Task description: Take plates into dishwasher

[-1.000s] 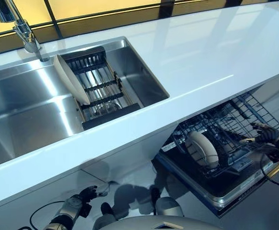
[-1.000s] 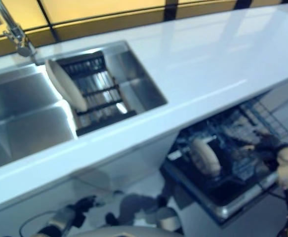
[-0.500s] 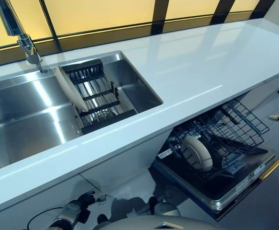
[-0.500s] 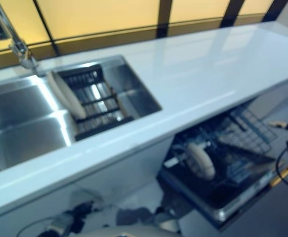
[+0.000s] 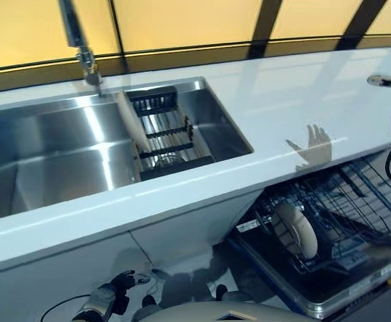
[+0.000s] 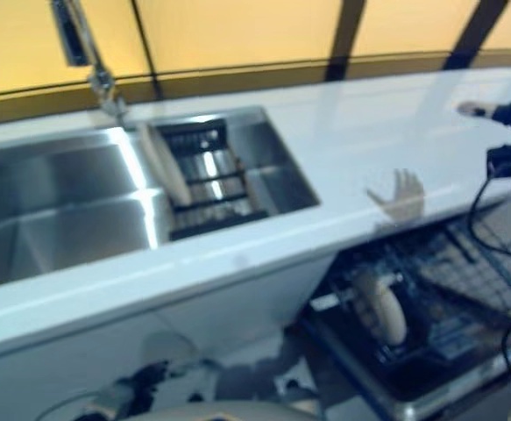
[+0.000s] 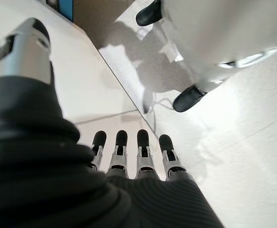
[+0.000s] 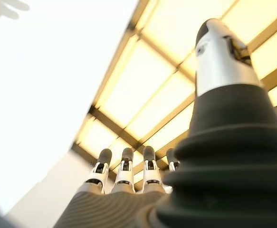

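Now the white table (image 5: 296,100) carries the raised, empty, straight-fingered right hand (image 5: 383,81) at right edge, clear of the dishwasher rack (image 5: 343,221) holding one cream plate (image 5: 296,231); another plate (image 5: 131,131) waits in the steel sink (image 5: 61,147). Left hand (image 5: 108,298) idles open, bottom left.

The left robot hand (image 7: 128,156) holds nothing, fingers (image 7: 143,142) straight, thumb (image 7: 24,52) apart, above pale floor (image 7: 243,128).

Each hand, left hand (image 7: 128,156) and right hand (image 8: 128,175), has silver fingers with dark tips and a dark ribbed wrist cover.
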Tool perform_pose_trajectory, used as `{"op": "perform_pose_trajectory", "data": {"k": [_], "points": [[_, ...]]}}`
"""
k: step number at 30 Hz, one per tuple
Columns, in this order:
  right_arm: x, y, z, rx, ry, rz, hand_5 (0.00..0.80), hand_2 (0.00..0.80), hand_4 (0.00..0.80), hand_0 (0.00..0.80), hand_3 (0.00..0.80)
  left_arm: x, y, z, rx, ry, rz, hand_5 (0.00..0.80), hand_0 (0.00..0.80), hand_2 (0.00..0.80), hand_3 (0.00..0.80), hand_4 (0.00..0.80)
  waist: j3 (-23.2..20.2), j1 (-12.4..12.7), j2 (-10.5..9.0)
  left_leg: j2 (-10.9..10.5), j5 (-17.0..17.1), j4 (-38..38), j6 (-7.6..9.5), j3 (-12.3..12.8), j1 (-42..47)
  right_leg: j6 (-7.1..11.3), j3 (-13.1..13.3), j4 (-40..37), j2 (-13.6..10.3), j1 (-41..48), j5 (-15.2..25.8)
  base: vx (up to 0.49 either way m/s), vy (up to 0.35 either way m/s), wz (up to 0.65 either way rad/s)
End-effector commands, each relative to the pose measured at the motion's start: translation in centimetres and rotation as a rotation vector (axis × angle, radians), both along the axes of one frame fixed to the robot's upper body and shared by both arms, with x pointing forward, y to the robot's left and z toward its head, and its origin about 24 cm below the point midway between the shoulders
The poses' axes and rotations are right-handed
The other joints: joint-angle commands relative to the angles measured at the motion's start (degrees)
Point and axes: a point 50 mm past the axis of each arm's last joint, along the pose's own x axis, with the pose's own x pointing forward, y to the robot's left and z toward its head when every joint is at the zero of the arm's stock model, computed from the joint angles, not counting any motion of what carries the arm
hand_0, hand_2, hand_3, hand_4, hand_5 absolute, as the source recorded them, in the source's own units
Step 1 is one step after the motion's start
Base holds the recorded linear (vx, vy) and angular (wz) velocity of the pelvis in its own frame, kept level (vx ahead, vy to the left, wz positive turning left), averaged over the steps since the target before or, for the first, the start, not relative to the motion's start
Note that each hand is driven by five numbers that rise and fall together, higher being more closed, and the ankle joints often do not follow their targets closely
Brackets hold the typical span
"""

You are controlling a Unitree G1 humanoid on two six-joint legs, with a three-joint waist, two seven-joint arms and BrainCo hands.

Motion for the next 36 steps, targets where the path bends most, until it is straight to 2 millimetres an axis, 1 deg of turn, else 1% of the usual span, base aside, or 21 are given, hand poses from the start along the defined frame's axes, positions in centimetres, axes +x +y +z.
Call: {"op": "perform_pose_trajectory", "data": {"k": [1,3,5,6,8,10,11,13,17,20,24,29,36], "points": [[0.2,2.1,4.7,-0.04,-0.161,0.066,0.0,0.0,0.0,0.0,0.0,1.0,1.1,0.5,0.039,-0.035,-0.01,0.0,0.0,0.0,0.0,0.0,-0.4,3.1,-0.32,-1.6,-6.2,0.8,2.58,-1.4,2.5,3.75,1.5,4.2,0.0,-4.0,0.1,0.002,0.014,0.15],[0.7,3.8,4.3,-0.02,-0.157,0.126,0.0,0.0,0.0,0.0,0.0,1.1,1.1,0.5,0.04,-0.038,-0.011,0.0,0.0,0.0,0.0,0.0,-0.3,3.6,-0.44,-1.7,-6.1,0.8,2.58,-1.7,2.5,3.74,1.3,4.2,0.0,-3.9,0.1,0.009,0.009,0.14],[1.7,6.2,3.3,0.017,-0.132,0.216,0.0,0.0,0.0,0.0,0.0,1.3,0.9,0.5,0.041,-0.039,-0.011,0.0,0.0,0.0,0.0,0.0,-0.1,4.4,-0.44,-1.8,-6.1,0.8,2.66,-2.3,2.3,3.63,1.1,4.3,-0.1,-3.9,0.0,0.011,0.013,0.2],[1.9,7.1,2.9,0.042,-0.122,0.25,0.0,0.0,0.0,0.0,0.0,1.4,0.9,0.5,0.041,-0.039,-0.008,0.0,0.0,0.0,0.0,0.0,-0.1,4.7,-0.4,-1.9,-6.0,0.8,2.71,-2.5,2.2,3.58,1.0,4.4,-0.1,-3.9,-0.1,0.013,0.021,0.17],[2.6,9.1,1.6,0.09,-0.098,0.313,0.0,0.0,0.0,0.0,0.0,1.5,0.7,0.5,0.04,-0.037,-0.004,0.0,0.0,0.0,0.0,0.0,0.0,5.2,-0.32,-1.9,-6.1,0.8,2.76,-2.9,2.1,3.47,0.8,4.5,-0.2,-3.8,-0.3,0.019,0.02,0.12],[3.0,10.6,0.3,0.126,-0.064,0.36,0.0,0.0,0.0,0.0,0.0,1.5,0.4,0.4,0.036,-0.035,0.0,0.0,0.0,0.0,0.0,0.0,0.1,5.6,-0.19,-2.0,-6.1,0.8,2.81,-3.2,2.1,3.38,0.6,4.5,-0.3,-3.7,-0.4,0.029,0.028,0.1],[3.4,11.7,-0.8,0.166,-0.039,0.385,0.0,0.0,0.0,0.0,0.0,1.5,0.2,0.3,0.033,-0.036,0.004,0.0,0.0,0.0,0.0,0.0,0.3,6.0,-0.12,-2.0,-6.1,0.9,2.86,-3.4,2.1,3.34,0.5,4.5,-0.3,-3.6,-0.4,0.039,0.031,0.1],[3.9,12.7,-2.2,0.204,-0.006,0.407,0.0,0.0,0.0,0.0,0.0,1.5,0.0,0.3,0.032,-0.034,0.006,0.0,0.0,0.0,0.0,0.0,0.5,6.6,-0.04,-2.0,-6.2,0.9,2.92,-3.7,2.1,3.35,0.2,4.5,-0.5,-3.4,-0.5,0.034,0.022,0.06],[4.6,14.4,-3.8,0.27,0.031,0.418,0.0,0.0,0.0,0.0,0.0,1.4,-0.1,0.2,0.036,-0.028,0.008,0.0,0.0,0.0,0.0,0.0,0.9,7.8,-0.08,-2.0,-6.1,1.0,2.96,-4.4,1.9,3.49,-0.6,4.6,-0.9,-3.2,-0.4,0.036,0.017,0.15],[5.0,15.2,-4.3,0.308,0.049,0.42,0.0,0.0,0.0,0.0,0.0,1.3,-0.1,0.2,0.039,-0.028,0.002,0.0,0.0,0.0,0.0,0.0,1.3,8.7,-0.27,-2.1,-6.0,1.0,2.98,-4.9,1.7,3.63,-1.2,4.5,-1.2,-3.1,-0.2,0.028,0.02,0.2],[5.4,15.8,-4.6,0.333,0.064,0.424,0.0,0.0,0.0,0.0,0.0,1.1,0.2,0.3,0.047,-0.026,-0.001,0.0,0.0,0.0,0.0,0.0,1.6,9.6,-0.68,-2.1,-5.8,0.9,2.93,-5.5,1.3,3.91,-1.9,4.5,-1.5,-3.3,0.0,0.016,0.017,0.12],[5.6,16.0,-4.6,0.325,0.084,0.435,0.0,0.0,0.0,0.0,0.0,1.0,0.6,0.4,0.055,-0.033,0.015,0.0,0.0,0.0,0.0,0.0,2.1,10.4,-1.24,-2.1,-5.6,0.9,2.9,-5.9,0.8,4.17,-2.8,4.5,-1.9,-3.5,0.3,0.004,0.012,0.15],[6.0,16.1,-4.5,0.323,0.104,0.435,0.0,0.0,0.0,0.0,0.0,1.5,1.0,0.7,0.064,-0.04,0.027,0.0,0.0,0.0,0.0,0.0,2.4,11.6,-1.95,-1.9,-5.3,0.9,2.76,-6.5,0.3,4.45,-3.9,4.8,-2.5,-3.7,0.6,-0.001,0.0,0.09]]}}
